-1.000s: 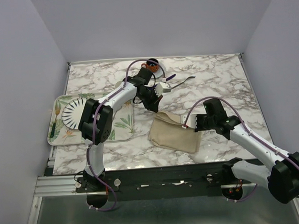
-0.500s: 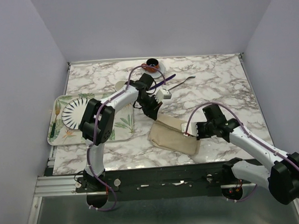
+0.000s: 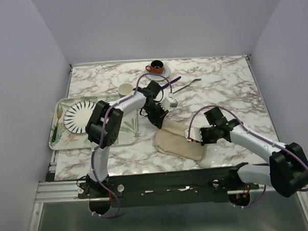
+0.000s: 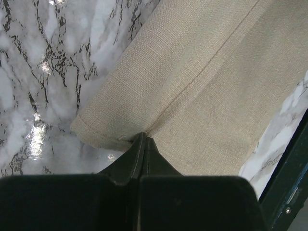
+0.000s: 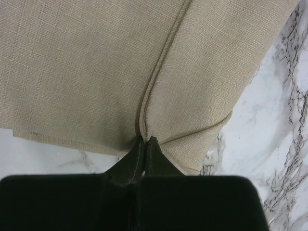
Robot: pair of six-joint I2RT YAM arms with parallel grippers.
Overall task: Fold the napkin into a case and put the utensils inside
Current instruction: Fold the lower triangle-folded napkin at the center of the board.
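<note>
Both arms have carried the far edge of the napkin (image 3: 178, 142) toward the near side of the table (image 3: 234, 86) over the last second. The cloth, a broader slab a moment ago, now lies as a narrower slanted strip just right of the leaf-printed tray (image 3: 125, 131). The left tool (image 4: 144, 137) is pressed together on the strip's far-left end, and its wrist view shows a hem line running away from the closed tips across the beige weave. The right tool (image 5: 146, 139) is likewise clamped on the napkin at the opposite end, pinching where a stitched edge meets the fold, with bare marble showing on either side. So the fold is being laid down rather than started. The cloth appears doubled over itself and is closer to the long, thin shape the task wants, though neither tool has let go, and whether the layers sit square cannot be told from here. The purple knife (image 3: 169, 82) and the fork (image 3: 192, 82) lie at the far side of the table, well apart from the napkin (the knife is partly hidden behind the left arm) — untouched. Loading them is probably a later step — the likely next concern is releasing the edge without dragging it back open.
</note>
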